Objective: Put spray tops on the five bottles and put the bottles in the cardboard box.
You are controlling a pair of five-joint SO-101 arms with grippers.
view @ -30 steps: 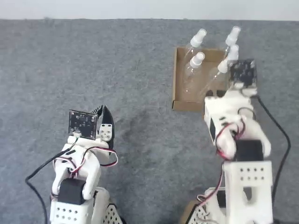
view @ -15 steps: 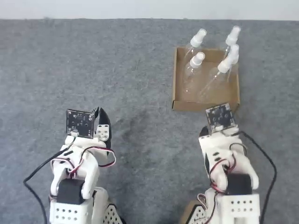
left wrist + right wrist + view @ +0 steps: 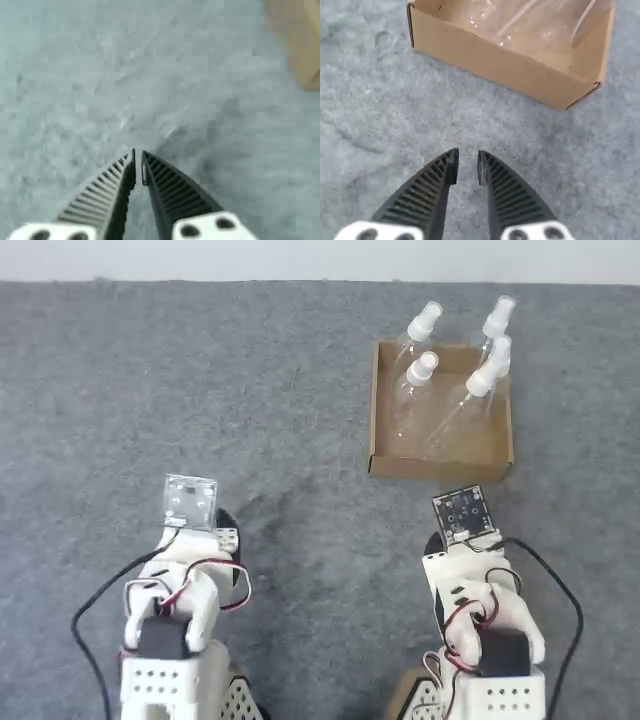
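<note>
The five bottles (image 3: 412,405) are seen lying inside the cardboard box (image 3: 440,468), which is set on the grey bench (image 3: 200,370) toward the far right in the high view. A white spray top (image 3: 424,365) is fitted on each clear bottle. Two of these tops are pushed out past the far wall of the box, and the other three are kept within its outline. The bottle bodies are packed side by side and overlap, so exactly how they touch cannot be told.

The right arm (image 3: 480,620) is folded back at the near edge of the bench, just in front of the box and apart from it. In its wrist view the right end effector (image 3: 467,167) is held low over the bench with its jaws set to a narrow gap, and nothing is gripped between them. The near wall of the box (image 3: 490,60) is seen just beyond the tips, with the clear bottles (image 3: 520,20) behind it.

The left arm (image 3: 170,630) is folded back at the near left, well apart from the box. The left end effector (image 3: 138,156) is pointed down at bare bench. Its jaws are all but closed, with only a sliver between the tips, and nothing is held. A corner of the box (image 3: 295,40) is caught at the edge of that view.
</note>
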